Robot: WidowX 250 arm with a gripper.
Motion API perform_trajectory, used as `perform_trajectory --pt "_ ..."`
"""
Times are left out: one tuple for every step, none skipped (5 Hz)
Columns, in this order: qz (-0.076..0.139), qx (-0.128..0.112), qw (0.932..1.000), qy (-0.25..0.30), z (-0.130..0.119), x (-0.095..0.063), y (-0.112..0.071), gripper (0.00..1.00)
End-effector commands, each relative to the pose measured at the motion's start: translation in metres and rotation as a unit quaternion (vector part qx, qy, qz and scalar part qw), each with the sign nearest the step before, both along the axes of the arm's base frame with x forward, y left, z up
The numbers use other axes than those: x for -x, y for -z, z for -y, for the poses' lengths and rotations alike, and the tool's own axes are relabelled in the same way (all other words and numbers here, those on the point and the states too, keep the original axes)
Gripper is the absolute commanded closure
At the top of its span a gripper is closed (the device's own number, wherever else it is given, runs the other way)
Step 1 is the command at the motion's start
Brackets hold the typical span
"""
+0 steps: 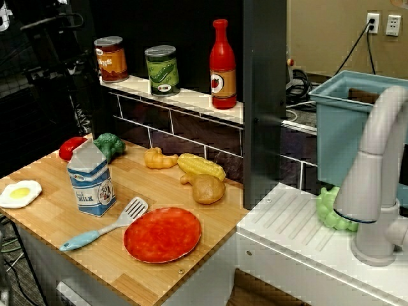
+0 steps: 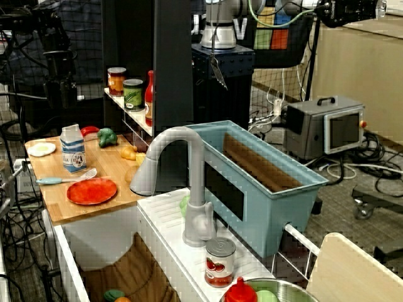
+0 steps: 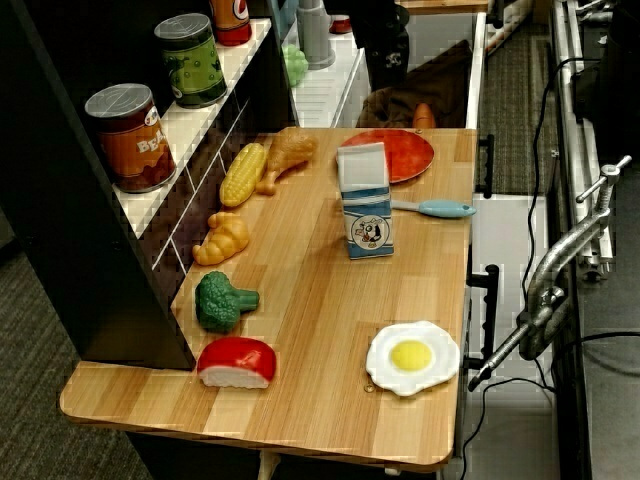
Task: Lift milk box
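Note:
The milk box (image 1: 92, 182) stands upright on the wooden counter (image 1: 57, 223). It has a white gabled top, light-blue sides, "MILK" lettering and a round label. It also shows in the wide view (image 2: 73, 148) and in the view from the counter's end (image 3: 365, 201). Nothing touches it. A dark robot arm (image 2: 60, 69) hangs behind and above the counter's far-left side, well apart from the milk box. Against the dark background I cannot make out its gripper's fingers.
A blue-handled spatula (image 1: 105, 227) and a red plate (image 1: 162, 234) lie just right of the milk box. A fried egg (image 1: 20, 193), broccoli (image 1: 109, 145), a red piece (image 1: 71, 147), a croissant, corn and a drumstick lie around it. Cans (image 1: 162, 70) and a bottle stand on the shelf. A sink and faucet (image 1: 376, 178) are to the right.

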State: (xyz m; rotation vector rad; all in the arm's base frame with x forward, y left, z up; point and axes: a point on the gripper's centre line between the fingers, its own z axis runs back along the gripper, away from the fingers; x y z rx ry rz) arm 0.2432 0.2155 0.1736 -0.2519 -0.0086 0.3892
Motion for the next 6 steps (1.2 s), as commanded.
perform_trajectory --pt "-0.004 -0.052 0.9986 0.003 -0.006 -0.006 -0.005 0.0" --pt "-0.014 -0.052 0.9984 0.017 -0.011 -0.01 0.0 0.0" --pt "-0.015 -0.06 0.9977 0.027 -0.015 -0.014 0.004 0.0" --pt "-0.015 -0.065 0.9973 0.029 -0.02 -0.017 0.007 0.0" --pt "-0.004 -0.068 0.9967 0.044 -0.026 -0.018 0.008 0.0" --pt "0.011 -0.065 0.9968 0.045 -0.029 -0.017 0.007 0.0"
